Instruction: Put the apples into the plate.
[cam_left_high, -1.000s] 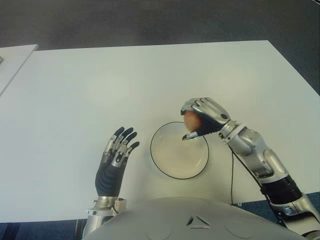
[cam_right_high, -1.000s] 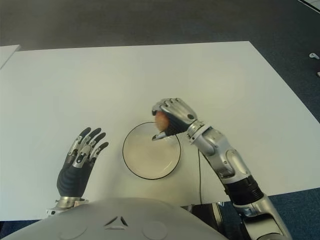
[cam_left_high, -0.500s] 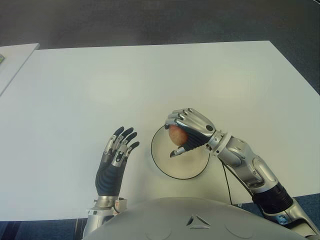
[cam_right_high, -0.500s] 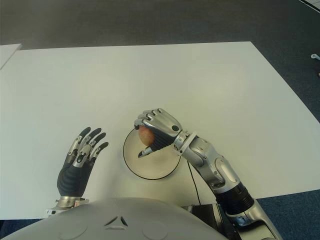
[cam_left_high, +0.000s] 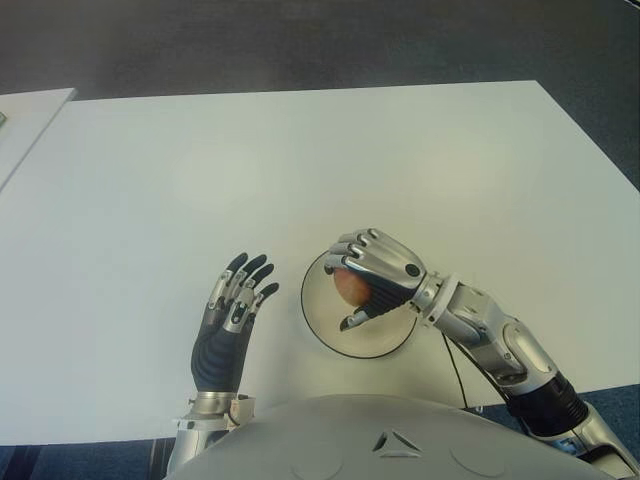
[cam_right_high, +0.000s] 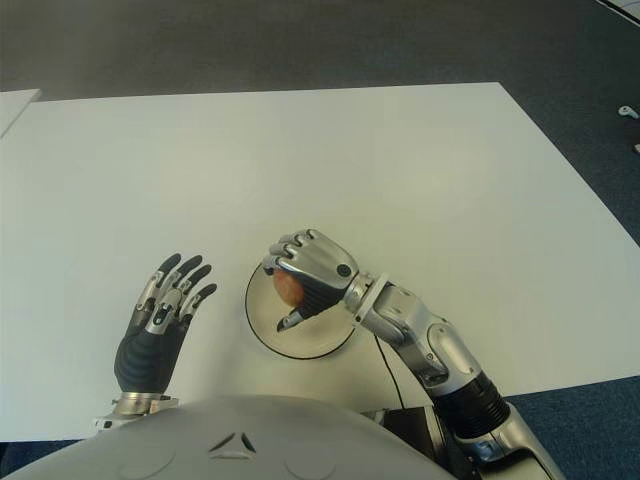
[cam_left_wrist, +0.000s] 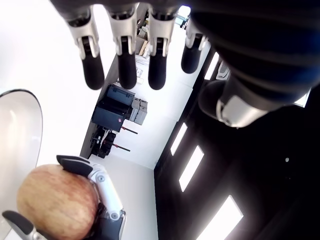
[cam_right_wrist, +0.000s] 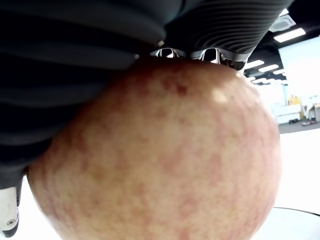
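My right hand (cam_left_high: 378, 280) hovers over the white plate (cam_left_high: 325, 320), fingers (cam_left_high: 362, 252) wrapped around a reddish apple (cam_left_high: 350, 286); being round, it shows no clear heading. My left hand (cam_left_high: 230, 318) shows left of the plate, fingers spread and empty, above the white surface (cam_left_high: 300, 160).

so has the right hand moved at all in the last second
Yes. The right hand, gripping the apple, came from the plate's far right rim toward the robot, over its middle.
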